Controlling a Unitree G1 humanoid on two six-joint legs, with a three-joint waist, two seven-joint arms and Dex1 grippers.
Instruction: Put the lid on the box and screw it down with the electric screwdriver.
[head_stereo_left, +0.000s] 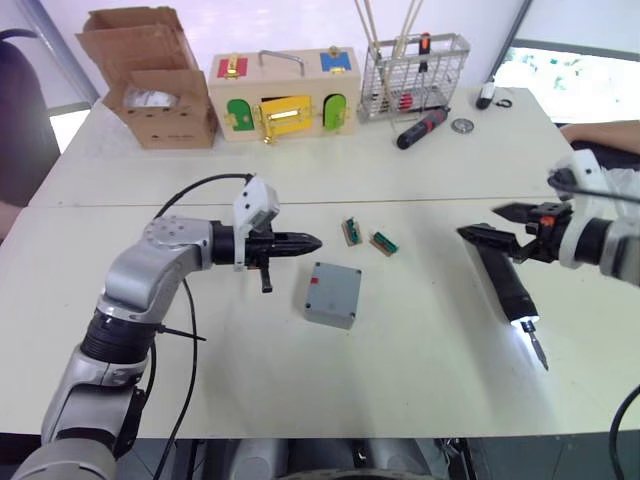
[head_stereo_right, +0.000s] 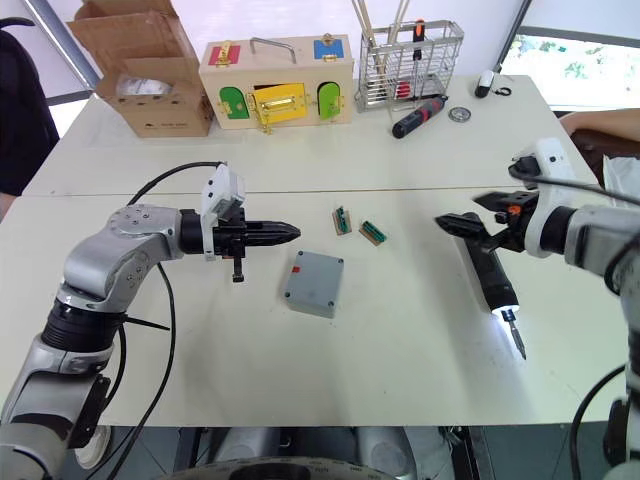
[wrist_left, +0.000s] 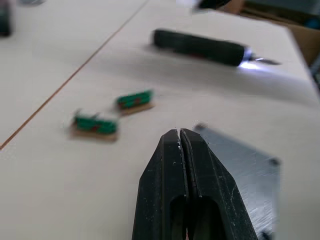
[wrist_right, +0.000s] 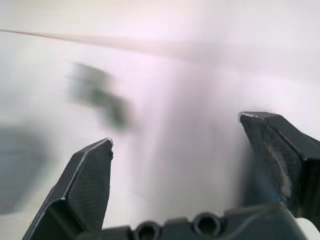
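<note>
Lit electric screwdriver (head_stereo_left: 508, 284) loose on pale table (head_stereo_left: 420, 360), right jaws spread above, left jaws clenched empty beside lidded box (head_stereo_left: 333, 294).

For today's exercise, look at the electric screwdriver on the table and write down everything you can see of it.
The electric screwdriver is a thick, dark cylinder, seemingly plastic, lying flat on the pale table at the robot's right. A thin metal bit sticks out of its near end, where a bright white light is on, so it appears powered. The bit points toward the robot. The right pincer is open above its far end, not gripping it. Nothing else touches it but the table; the grey box lies well apart.
</note>
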